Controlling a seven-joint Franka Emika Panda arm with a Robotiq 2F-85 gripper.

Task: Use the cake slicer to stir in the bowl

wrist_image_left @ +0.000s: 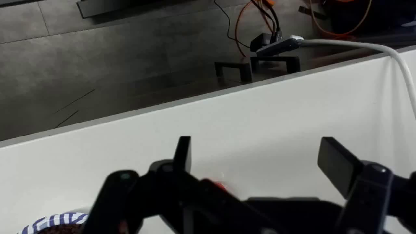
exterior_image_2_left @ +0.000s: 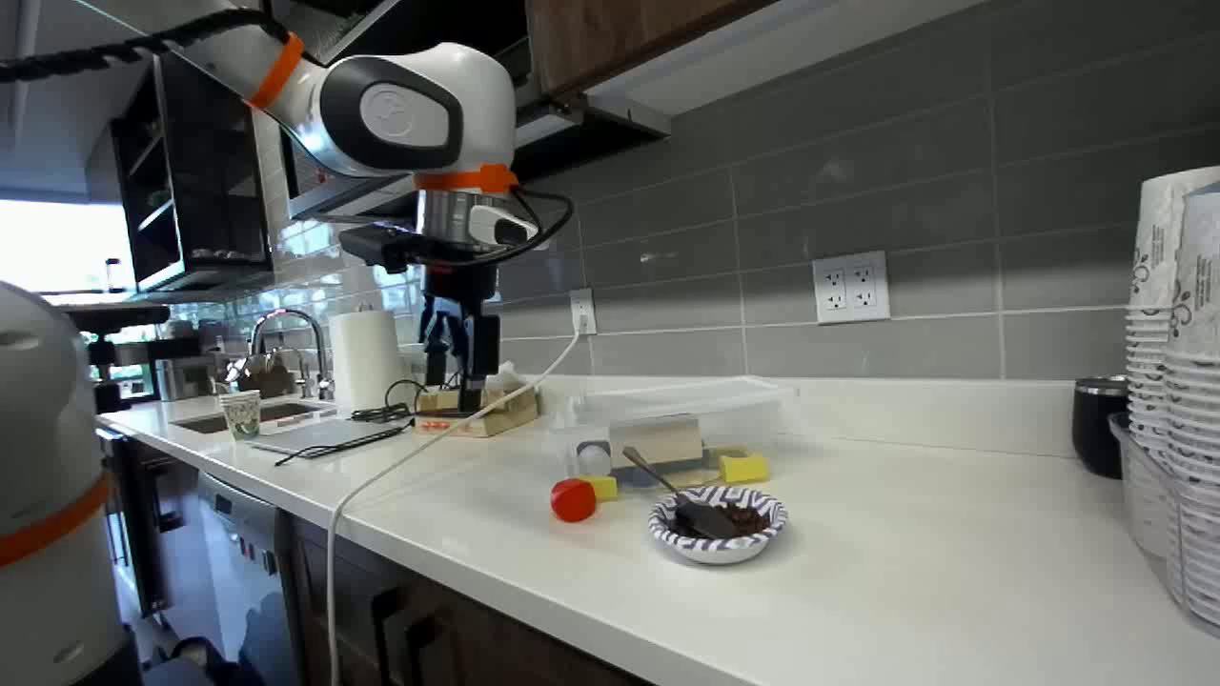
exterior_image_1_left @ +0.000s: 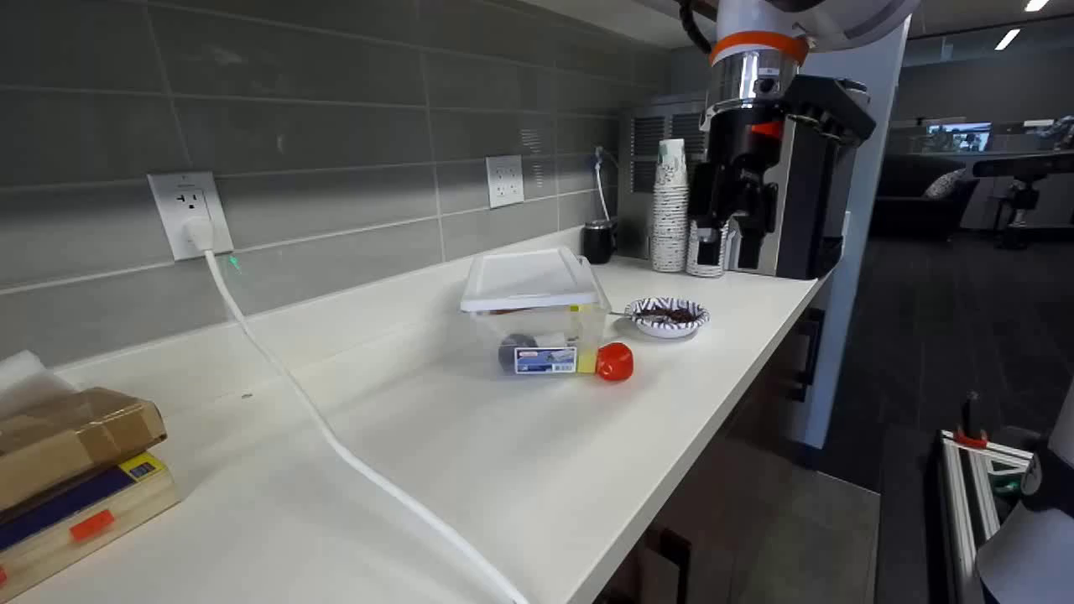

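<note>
Robotiq gripper (wrist_image_left: pixel 255 152) above counter (exterior_image_2_left: pixel 953 562), 2 jaws spread wide. Cake slicer (exterior_image_2_left: pixel 705 519) tilted in zigzag-patterned bowl (exterior_image_2_left: pixel 724 552) with brown bits (exterior_image_2_left: pixel 749 519), handle over rim.

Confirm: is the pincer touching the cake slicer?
Apart. In an exterior view, the open pincer hangs off to one side, and a clear gap separates it from the cake slicer, whose blade lies in the bowl.

Translucent lidded box (exterior_image_1_left: pixel 529 285) seen set on white tabletop (exterior_image_1_left: pixel 503 453) in an exterior view | red ball (exterior_image_1_left: pixel 615 361) placed near it | paper cups (exterior_image_1_left: pixel 669 222) stacked at far right | black tumbler (exterior_image_1_left: pixel 598 243) stood left of cups | white cable (exterior_image_1_left: pixel 336 445) plugged into wall outlet (exterior_image_1_left: pixel 186 201) at left | brown carton (exterior_image_1_left: pixel 92 428) stacked at near left
</note>
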